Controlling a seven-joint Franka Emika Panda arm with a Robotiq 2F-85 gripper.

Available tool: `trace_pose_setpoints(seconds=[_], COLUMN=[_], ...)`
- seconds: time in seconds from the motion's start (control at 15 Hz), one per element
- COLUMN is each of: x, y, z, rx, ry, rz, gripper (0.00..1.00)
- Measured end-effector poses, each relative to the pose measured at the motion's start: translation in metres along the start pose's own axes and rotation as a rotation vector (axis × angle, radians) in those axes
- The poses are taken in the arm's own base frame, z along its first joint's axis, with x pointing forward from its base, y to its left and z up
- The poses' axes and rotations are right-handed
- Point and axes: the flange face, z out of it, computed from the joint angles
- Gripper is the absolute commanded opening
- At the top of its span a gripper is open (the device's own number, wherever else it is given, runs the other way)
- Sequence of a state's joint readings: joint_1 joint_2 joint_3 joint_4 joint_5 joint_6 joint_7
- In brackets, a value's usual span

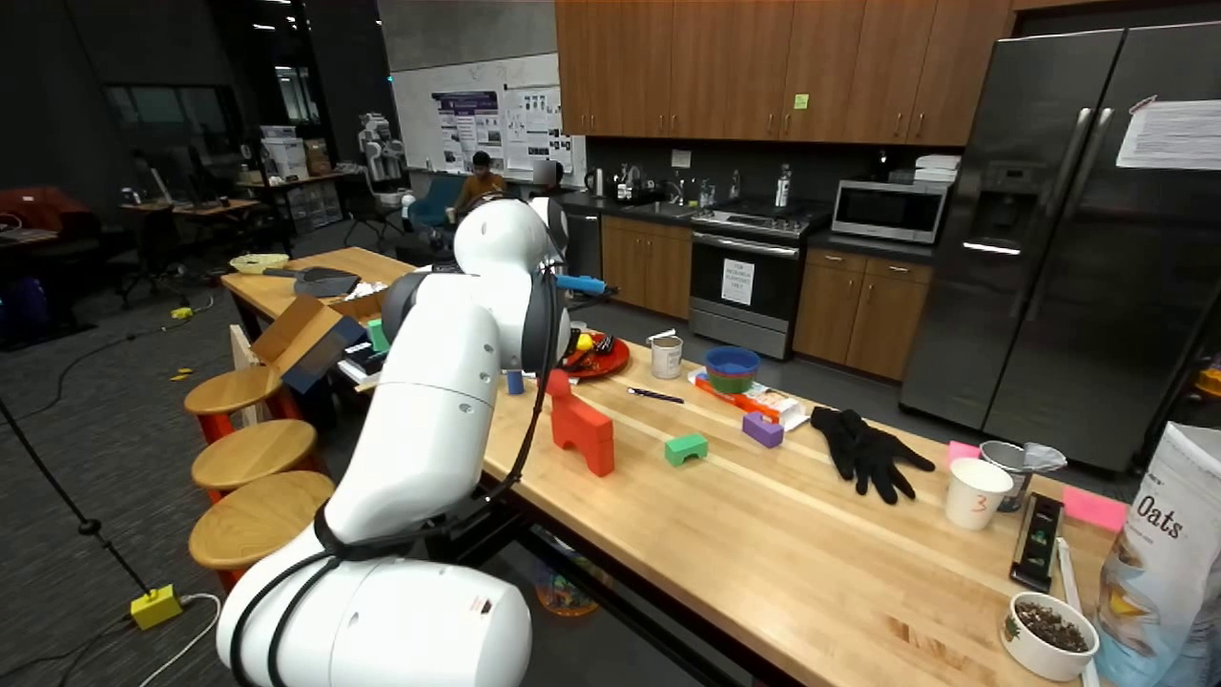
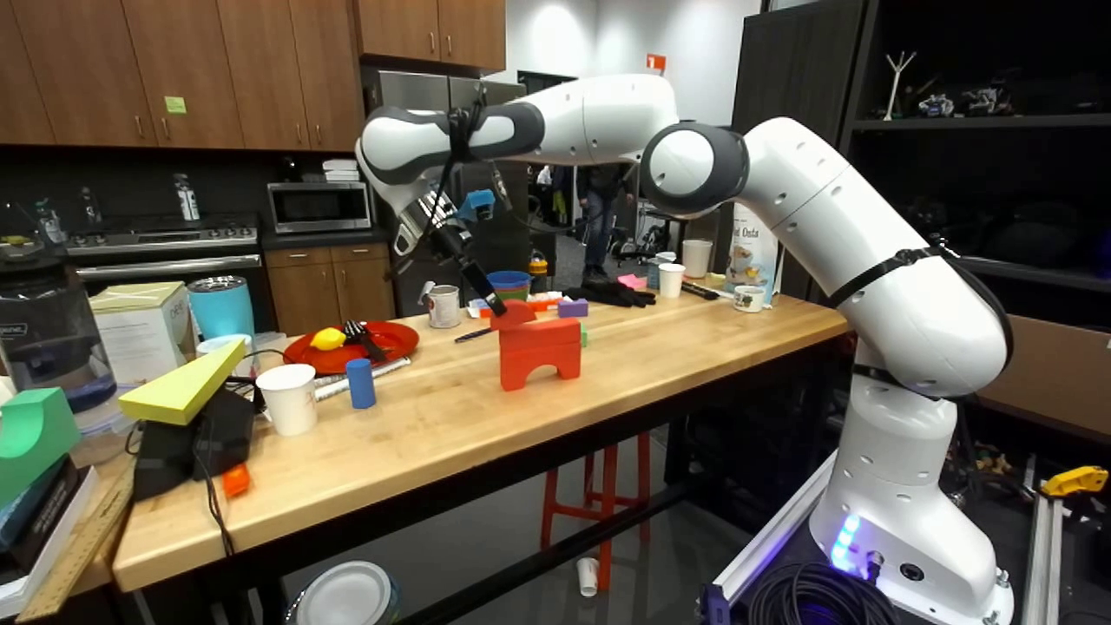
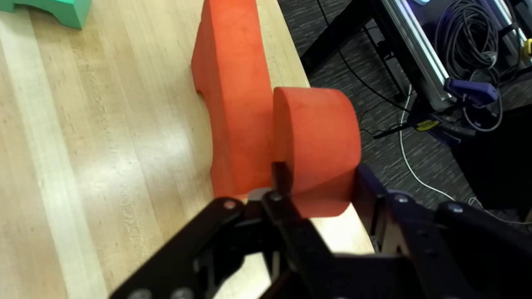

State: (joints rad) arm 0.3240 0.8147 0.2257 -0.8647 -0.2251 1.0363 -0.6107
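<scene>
Gripper [image 3: 323, 182] was clenched on red half-round block [image 3: 322, 133], with a jaw against either side of it in the wrist view. Clock readings were taken from this block, 12 at the top of each view. Nearest to it: red arch block [image 2: 538, 334], upright on the wooden table [image 1: 811, 544], at 10 o'clock in the wrist view and 5 o'clock in an exterior view. There the red half-round block showed just above one end of the red arch block; contact between the two could not be confirmed.

Next outward, in an exterior view: green arch block [image 1: 687, 448] at 4 o'clock, black pen [image 1: 655, 394] at 3. Blue cylinder [image 2: 361, 384] stood at 8 o'clock in an exterior view; red plate [image 2: 402, 340], just behind it, lay between 8 and 9 and carried a yellow lemon [image 2: 328, 338].

Farther off, in an exterior view: tin can [image 1: 666, 358] between 2 and 3, stacked bowls [image 1: 732, 375] at 3, purple block [image 1: 763, 429] and black gloves [image 1: 858, 444] between 3 and 4. Beyond the table, same view: oven [image 1: 775, 286] and microwave [image 1: 887, 212], both at 2 o'clock, and steel refrigerator [image 1: 983, 305] between 2 and 3.
</scene>
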Motion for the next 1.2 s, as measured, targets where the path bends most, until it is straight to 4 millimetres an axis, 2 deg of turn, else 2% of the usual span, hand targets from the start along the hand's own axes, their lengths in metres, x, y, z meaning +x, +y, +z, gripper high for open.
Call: trace_pose_setpoints(seconds=[0.73,1.2], x=[0.001,0.0091], y=[0.0045,0.0093], z=[0.004,0.0095], rx=[-0.005,-0.016], ry=[-0.012,0.005], rz=[0.097,0.121], gripper=[0.16,0.16])
